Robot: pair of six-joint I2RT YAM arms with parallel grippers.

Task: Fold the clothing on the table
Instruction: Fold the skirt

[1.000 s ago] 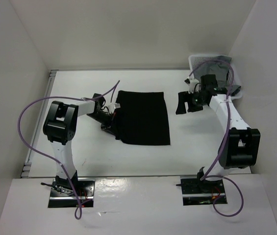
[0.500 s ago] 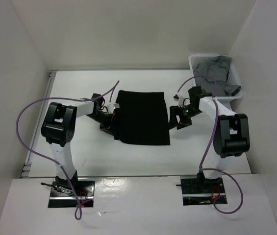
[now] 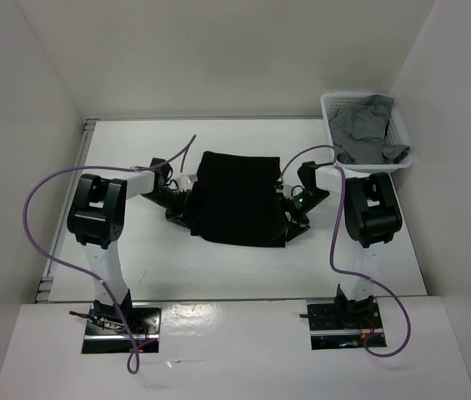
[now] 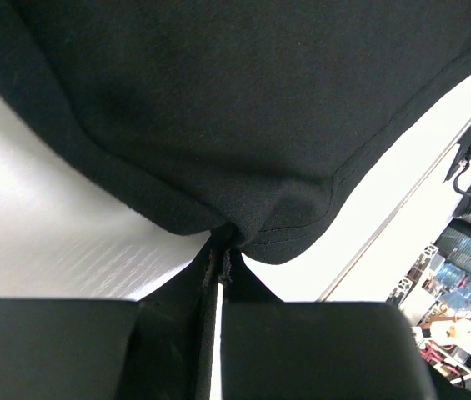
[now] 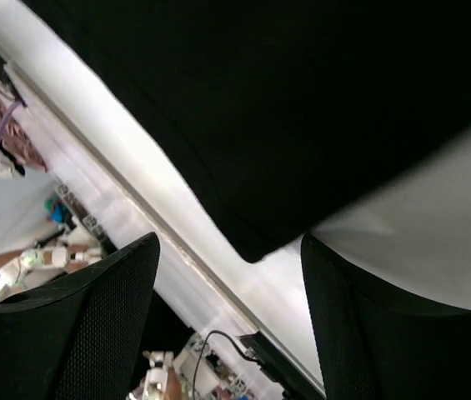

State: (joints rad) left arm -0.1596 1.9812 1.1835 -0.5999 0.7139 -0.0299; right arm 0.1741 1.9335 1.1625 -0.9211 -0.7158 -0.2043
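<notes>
The black clothing lies flat in the middle of the white table. My left gripper sits at its near-left corner, shut on a pinch of the hem, which the left wrist view shows bunched between the jaws as the clothing spreads away above them. My right gripper is at the near-right corner of the cloth. In the right wrist view its fingers stand wide apart, and a corner of the clothing hangs just above the gap with nothing gripped.
A white lattice basket holding a grey garment stands at the back right corner. White walls enclose the table on three sides. Purple cables loop from both arms over the tabletop.
My right arm has swung from near the basket leftward and down to the cloth's near-right corner, its jaws narrowing slightly. The left gripper has stayed shut on the hem, shifting a little.
</notes>
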